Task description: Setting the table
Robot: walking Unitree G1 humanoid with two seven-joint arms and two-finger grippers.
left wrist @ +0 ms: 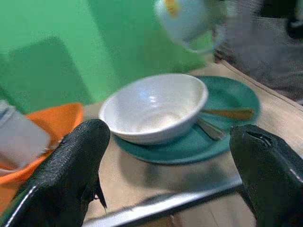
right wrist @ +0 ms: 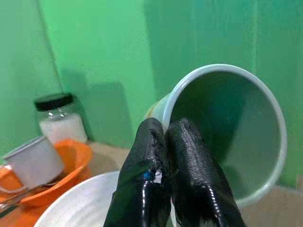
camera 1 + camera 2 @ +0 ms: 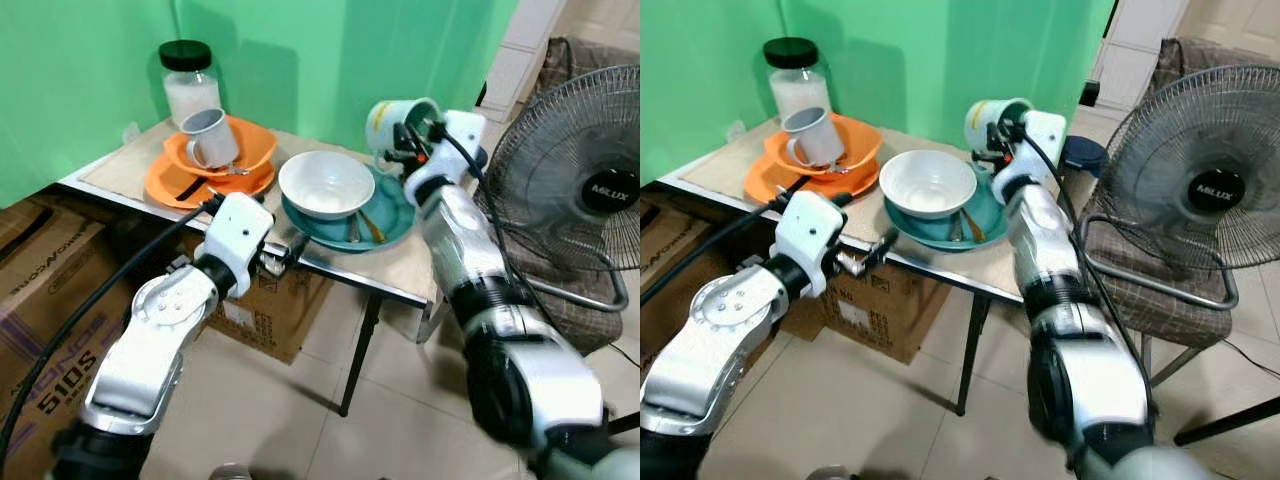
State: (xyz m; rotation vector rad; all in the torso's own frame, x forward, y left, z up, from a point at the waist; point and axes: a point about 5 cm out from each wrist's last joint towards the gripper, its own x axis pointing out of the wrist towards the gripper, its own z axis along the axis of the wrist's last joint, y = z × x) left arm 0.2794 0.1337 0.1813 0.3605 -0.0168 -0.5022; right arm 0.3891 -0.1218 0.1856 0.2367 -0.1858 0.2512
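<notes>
My right gripper point(image 3: 408, 140) is shut on the rim of a pale green mug point(image 3: 393, 120). It holds the mug tilted above the far side of the teal plate point(image 3: 395, 226). In the right wrist view the fingertips point(image 2: 156, 137) pinch the mug point(image 2: 227, 123) wall. A white bowl point(image 3: 326, 183) sits on the teal plate beside a spoon point(image 3: 372, 226). My left gripper point(image 3: 285, 252) stands open at the table's front edge, facing the bowl point(image 1: 154, 106). An orange bowl point(image 3: 250, 145) on an orange plate point(image 3: 170, 185) holds a white metal mug point(image 3: 210, 137).
A jar point(image 3: 190, 80) with a black lid stands at the back against the green backdrop. A standing fan point(image 3: 590, 190) and a checked chair are to the right of the table. Cardboard boxes point(image 3: 45, 300) sit under and left of the table point(image 3: 110, 170).
</notes>
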